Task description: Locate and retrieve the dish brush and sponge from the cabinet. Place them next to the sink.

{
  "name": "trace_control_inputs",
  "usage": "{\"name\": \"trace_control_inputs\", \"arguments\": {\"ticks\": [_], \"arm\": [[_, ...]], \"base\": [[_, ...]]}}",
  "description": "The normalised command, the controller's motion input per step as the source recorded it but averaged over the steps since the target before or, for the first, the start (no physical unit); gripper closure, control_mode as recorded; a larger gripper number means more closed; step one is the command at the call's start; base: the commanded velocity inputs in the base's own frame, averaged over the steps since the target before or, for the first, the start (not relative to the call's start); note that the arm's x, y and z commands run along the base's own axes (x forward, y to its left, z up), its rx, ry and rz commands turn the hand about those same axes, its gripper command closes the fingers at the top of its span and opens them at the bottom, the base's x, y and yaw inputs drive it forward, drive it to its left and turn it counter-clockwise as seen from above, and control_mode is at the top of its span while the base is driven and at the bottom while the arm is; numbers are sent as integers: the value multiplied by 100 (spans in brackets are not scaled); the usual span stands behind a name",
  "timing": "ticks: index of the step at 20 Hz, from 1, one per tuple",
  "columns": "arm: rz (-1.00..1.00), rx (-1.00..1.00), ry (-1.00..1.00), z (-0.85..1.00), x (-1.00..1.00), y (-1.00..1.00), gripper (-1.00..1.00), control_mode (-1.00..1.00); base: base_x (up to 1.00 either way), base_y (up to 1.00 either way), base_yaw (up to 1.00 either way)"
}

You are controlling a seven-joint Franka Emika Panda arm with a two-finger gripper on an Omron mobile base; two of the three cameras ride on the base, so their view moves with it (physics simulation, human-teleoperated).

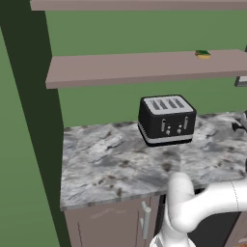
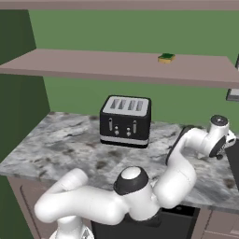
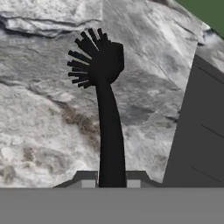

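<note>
Gripper (image 3: 111, 183): fingers (image 3: 88, 180) clamped on the handle of the dish brush (image 3: 104, 87). The handle runs straight out from between the tips, with the bristled head at the far end, above the marble counter (image 3: 39, 113). Dark sink (image 3: 197, 135) to the right of the fingers.

Sponge (image 2: 166, 58): on the cabinet (image 2: 116, 65) shelf, above the toaster (image 2: 125, 121).

Black toaster (image 1: 167, 119) with 4 slots, marble counter (image 1: 106, 159)
</note>
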Motion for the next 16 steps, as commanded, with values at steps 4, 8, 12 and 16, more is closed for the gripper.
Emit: {"name": "trace_control_inputs", "arguments": {"ticks": [4,8,12,16], "arm": [[0,8,0,-30,0,-24,100,-100],[0,6,0,-27,-2,-1,100,-100],[0,8,0,-26,-7,1,-100,-100],[0,7,0,-20,-2,2,-100,-100]], "base": [[0,0,0],[0,0,0],[0,0,0],[0,0,0]]}}
